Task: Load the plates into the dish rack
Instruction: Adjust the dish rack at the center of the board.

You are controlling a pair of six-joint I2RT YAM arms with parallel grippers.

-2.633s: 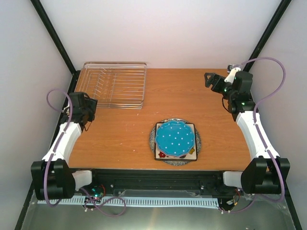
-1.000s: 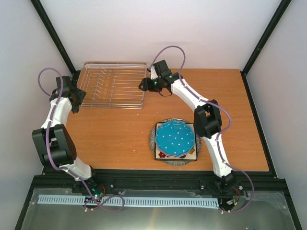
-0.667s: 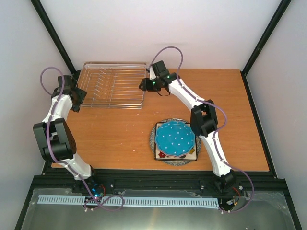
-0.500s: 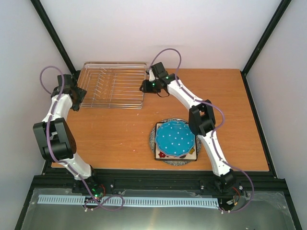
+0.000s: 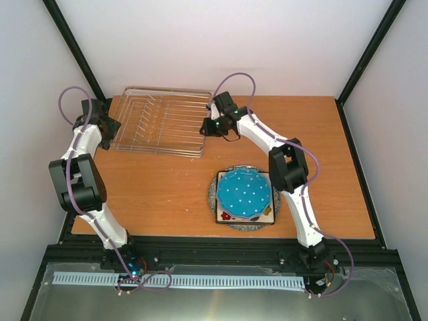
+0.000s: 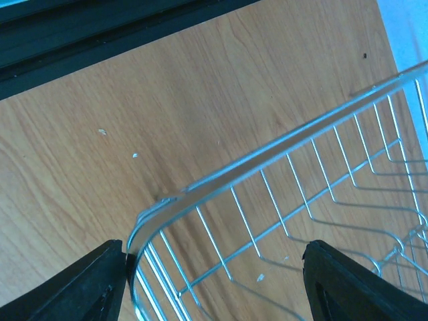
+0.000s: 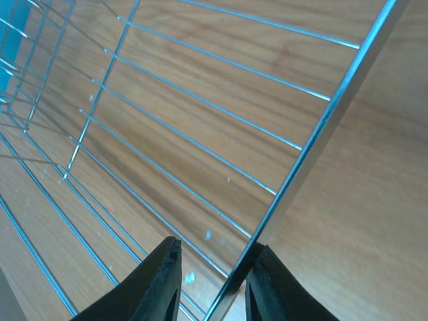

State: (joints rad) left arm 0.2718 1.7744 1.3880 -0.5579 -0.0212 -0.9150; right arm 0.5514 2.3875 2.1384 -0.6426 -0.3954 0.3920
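The dish rack (image 5: 159,126) lies skewed at the table's back left. My left gripper (image 5: 101,122) stands open astride its left corner; in the left wrist view the left finger (image 6: 80,287) touches the corner rim (image 6: 281,144) and the right finger stays well apart. My right gripper (image 5: 206,127) straddles the rack's right rim (image 7: 321,127). Its jaws are narrowed, with the rim against the right finger (image 7: 274,291) and a gap still showing at the left one. The plates sit stacked near the front: a blue dotted plate (image 5: 244,194) on a square cream plate (image 5: 268,216) on a round grey plate (image 5: 212,195).
Black frame posts rise at both back corners, with white walls close behind the rack. Bare wood (image 5: 314,147) lies right of the rack and round the plate stack. The black rail (image 5: 214,244) carrying both arm bases runs along the near edge.
Both arms came in from the sides to the rack's ends. The right jaws have narrowed onto the rim, and the rack's right end has swung toward the near side.
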